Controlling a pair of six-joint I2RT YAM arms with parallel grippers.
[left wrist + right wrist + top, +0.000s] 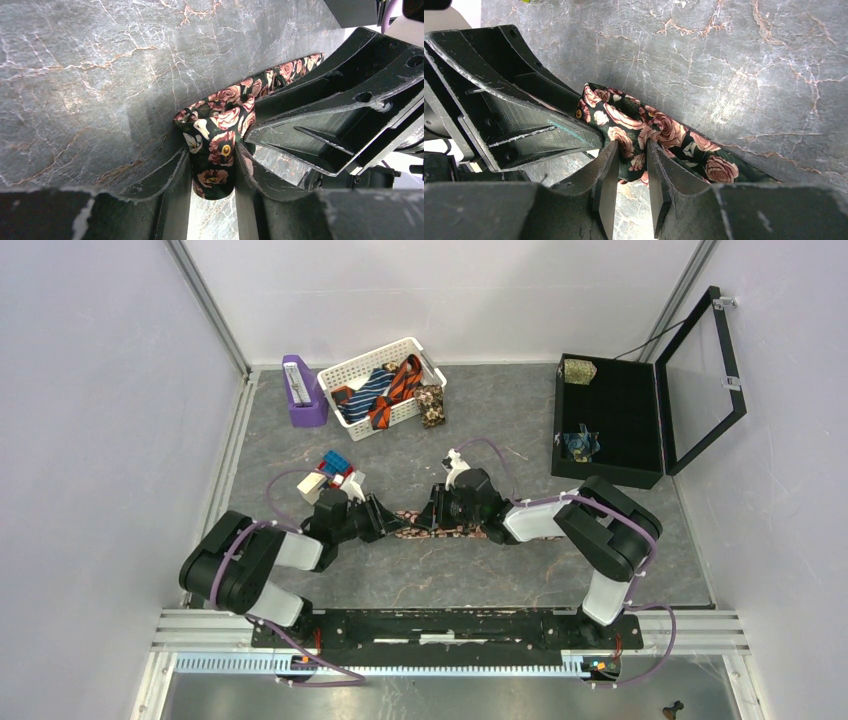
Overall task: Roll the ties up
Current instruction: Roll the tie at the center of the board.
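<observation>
A dark tie with pink-cream flowers [458,532] lies on the grey table [420,580] between the two arms. In the left wrist view its folded end [216,155] fills the gap between my left gripper's [214,150] fingers, which are shut on it. My right gripper [632,145] is shut on the same tie [664,132] a short way along. The two grippers [388,520] [428,515] face each other almost tip to tip. The tie's remaining length runs right, under the right arm.
A white basket [432,371] at the back holds a navy-white striped tie [368,392] and an orange-black tie [400,383]; a tan floral tie [431,406] lies beside it. A purple holder [303,392], toy blocks [335,470] and an open black case [625,420] with rolled ties stand around.
</observation>
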